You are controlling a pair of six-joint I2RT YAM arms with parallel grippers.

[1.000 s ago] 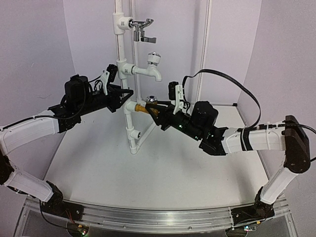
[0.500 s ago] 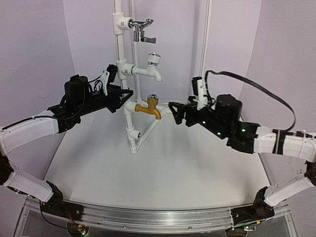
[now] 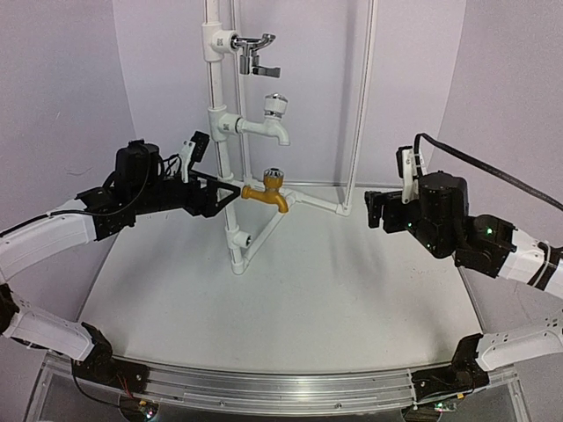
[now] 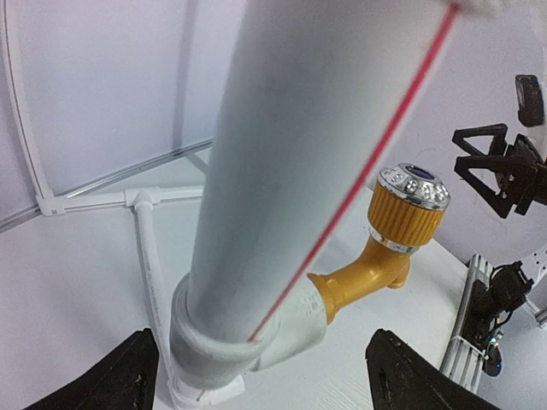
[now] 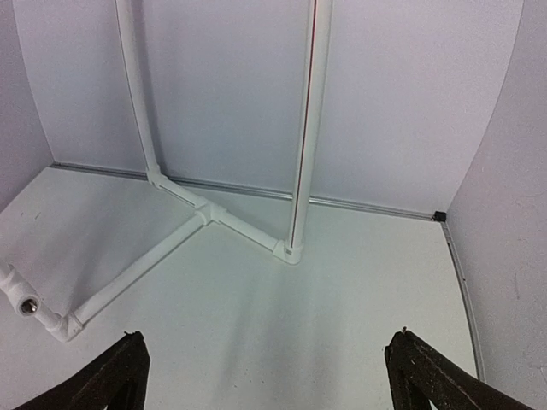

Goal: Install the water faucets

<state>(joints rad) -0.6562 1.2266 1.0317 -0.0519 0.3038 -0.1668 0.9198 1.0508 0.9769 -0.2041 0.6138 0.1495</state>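
The golden-brass water faucet [image 3: 266, 192] sits screwed into a white fitting [image 4: 291, 320] of the upright pipe stand [image 3: 218, 132], spout down and its silvery knob [image 4: 410, 184] on top. My left gripper [image 3: 220, 195] is open, with one finger on each side of the pipe and fitting, and gaps show on both sides in the left wrist view [image 4: 265, 384]. My right gripper [image 3: 374, 211] is open and holds nothing, well right of the faucet. The right wrist view [image 5: 265, 376] shows only table and pipe legs between its fingers.
Higher on the same stand are a white plastic tap [image 3: 274, 119] and a chrome lever tap [image 3: 255, 51]. White pipe legs [image 5: 137, 269] spread over the table floor, with a second thin upright pipe [image 5: 308, 128] behind. Flat white walls enclose the back and sides.
My right gripper has let go of the brass faucet, opened wide and pulled back to the right. My left gripper has opened off the pipe. The faucet stays in the fitting.
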